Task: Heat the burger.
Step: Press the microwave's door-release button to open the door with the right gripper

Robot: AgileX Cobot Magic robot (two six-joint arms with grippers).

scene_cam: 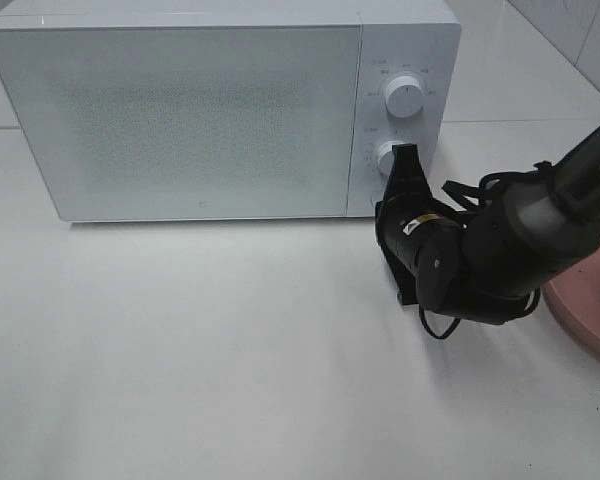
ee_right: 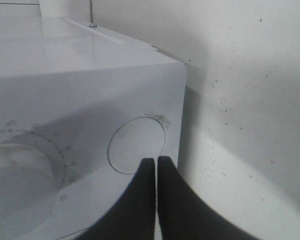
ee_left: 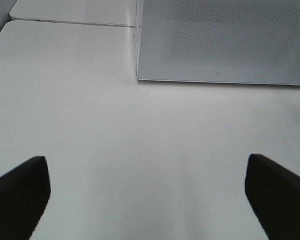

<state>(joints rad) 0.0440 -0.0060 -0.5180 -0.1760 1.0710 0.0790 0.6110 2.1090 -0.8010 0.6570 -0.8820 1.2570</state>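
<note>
The burger is out of view in all three views. The white microwave [scene_cam: 180, 110] stands at the back of the table with its door closed. My right gripper [scene_cam: 407, 152] is shut and empty, its tips at the control panel beside the lower knob [scene_cam: 385, 156]. In the right wrist view the shut fingertips [ee_right: 156, 165] point at a flat round button [ee_right: 137, 145] near the panel's corner, with a dial [ee_right: 15, 175] beside it. My left gripper [ee_left: 150, 200] is open over bare table, facing the microwave's [ee_left: 220, 40] front corner from some distance.
A round pink plate [scene_cam: 592, 310] lies at the right edge of the table, partly behind my right arm. The upper knob [scene_cam: 404, 97] sits above the lower one. A white table [scene_cam: 180, 350] spreads in front of the microwave.
</note>
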